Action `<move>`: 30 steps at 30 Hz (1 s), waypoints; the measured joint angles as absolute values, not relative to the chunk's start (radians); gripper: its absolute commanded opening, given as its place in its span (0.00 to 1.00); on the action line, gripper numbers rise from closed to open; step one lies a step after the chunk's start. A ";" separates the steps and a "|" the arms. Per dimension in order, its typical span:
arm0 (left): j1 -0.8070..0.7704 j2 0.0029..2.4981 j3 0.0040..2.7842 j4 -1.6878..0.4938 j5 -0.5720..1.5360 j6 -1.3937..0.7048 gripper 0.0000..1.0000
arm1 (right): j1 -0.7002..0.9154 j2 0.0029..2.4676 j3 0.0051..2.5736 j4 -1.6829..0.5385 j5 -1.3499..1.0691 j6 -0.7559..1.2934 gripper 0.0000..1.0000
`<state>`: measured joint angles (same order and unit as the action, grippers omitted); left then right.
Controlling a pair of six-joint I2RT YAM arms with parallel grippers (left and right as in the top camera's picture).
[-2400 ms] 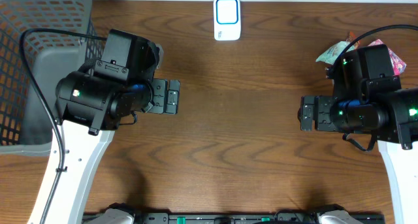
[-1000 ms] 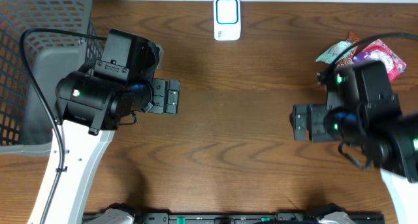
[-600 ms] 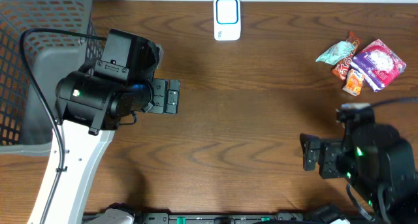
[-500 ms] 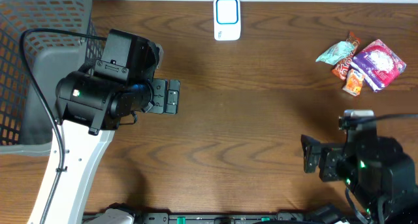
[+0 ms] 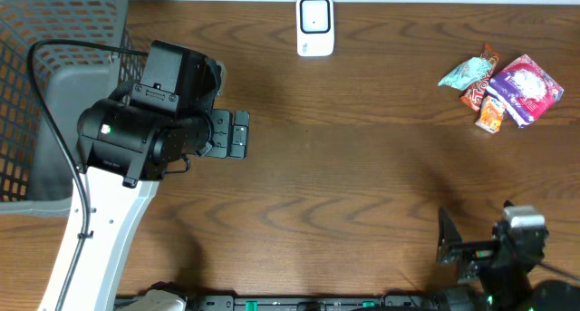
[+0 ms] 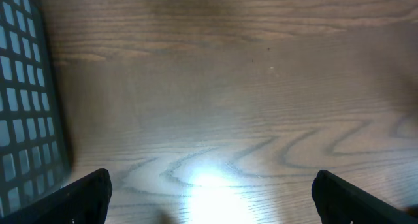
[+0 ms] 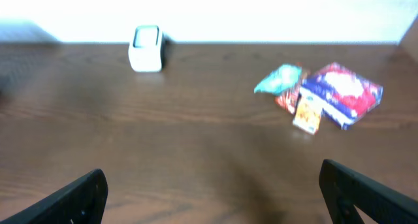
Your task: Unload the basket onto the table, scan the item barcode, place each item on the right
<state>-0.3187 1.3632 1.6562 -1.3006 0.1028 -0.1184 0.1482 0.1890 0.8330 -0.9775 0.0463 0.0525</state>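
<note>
Overhead: dark wood-grain table point(image 5: 344, 166). A grey mesh basket point(image 5: 36, 39) stands far left, a white boxy scanner point(image 5: 314, 25) at the far edge, and crinkly snack packets point(image 5: 498, 84) are heaped far right. The left gripper point(image 5: 239, 134) and right gripper point(image 5: 450, 247) hold nothing.

Left wrist: fingertips point(image 6: 88, 194) are spread wide over glossy wood, beside the basket's lattice wall.

Right wrist, blurred: fingertips point(image 7: 78, 198) are wide apart, and the packets lie beyond them.

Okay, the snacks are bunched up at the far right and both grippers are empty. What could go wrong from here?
1. The teal packet, orange box and pink packet lie bunched together, so a grab may pinch two or scatter them.
2. No barcode shows on any of them, so the picked one may need turning before the scanner reads it.
3. The open right gripper sits at the near edge, a long reach from them.
</note>
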 measured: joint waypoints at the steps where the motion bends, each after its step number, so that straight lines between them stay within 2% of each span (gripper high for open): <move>1: -0.319 1.363 1.656 -1.301 0.103 -0.118 0.98 | 0.141 0.166 0.822 -0.976 0.043 0.044 0.99; 6: -0.319 1.363 1.656 -1.300 0.102 -0.118 0.98 | 0.127 0.103 0.776 -0.976 0.032 0.028 0.99; 30: -0.319 1.363 1.656 -1.300 0.102 -0.119 0.98 | 0.127 0.102 0.765 -0.929 0.033 0.016 0.99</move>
<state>-0.3187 1.3632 1.6562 -1.3003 0.1024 -0.1188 0.1272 0.1017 0.7654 -0.9291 0.0330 0.0162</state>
